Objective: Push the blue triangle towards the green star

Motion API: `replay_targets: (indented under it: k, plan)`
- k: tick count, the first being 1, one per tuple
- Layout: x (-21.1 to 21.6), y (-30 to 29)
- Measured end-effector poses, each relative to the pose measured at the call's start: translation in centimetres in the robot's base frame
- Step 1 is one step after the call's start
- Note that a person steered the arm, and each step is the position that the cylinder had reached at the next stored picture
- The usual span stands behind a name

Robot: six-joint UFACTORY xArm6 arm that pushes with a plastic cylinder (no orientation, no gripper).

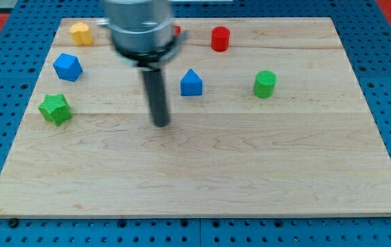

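Observation:
The blue triangle (191,82) sits on the wooden board a little above the middle. The green star (55,108) lies near the board's left edge. My tip (160,124) touches the board below and to the left of the blue triangle, apart from it, and well to the right of the green star. The rod rises from the tip to the arm's grey body at the view's top.
A blue cube (67,66) sits above the green star. A yellow block (81,33) is at the top left. A red cylinder (220,38) is at the top, a green cylinder (265,84) at the right. A red block (176,30) is partly hidden behind the arm.

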State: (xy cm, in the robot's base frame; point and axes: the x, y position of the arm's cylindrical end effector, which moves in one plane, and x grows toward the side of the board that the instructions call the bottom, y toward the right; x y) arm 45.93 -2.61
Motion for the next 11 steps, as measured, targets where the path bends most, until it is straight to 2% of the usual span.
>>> replay_targets:
  k: [1,2,4,5,8,9,11]
  plan:
    - [-3.4,6.1]
    - [-7.2,6.1]
    - [-8.1,-3.8]
    - [-8.3,-6.9]
    - [-5.4,-10.7]
    - [-2.8,-10.7]
    - [-2.3,-11.9]
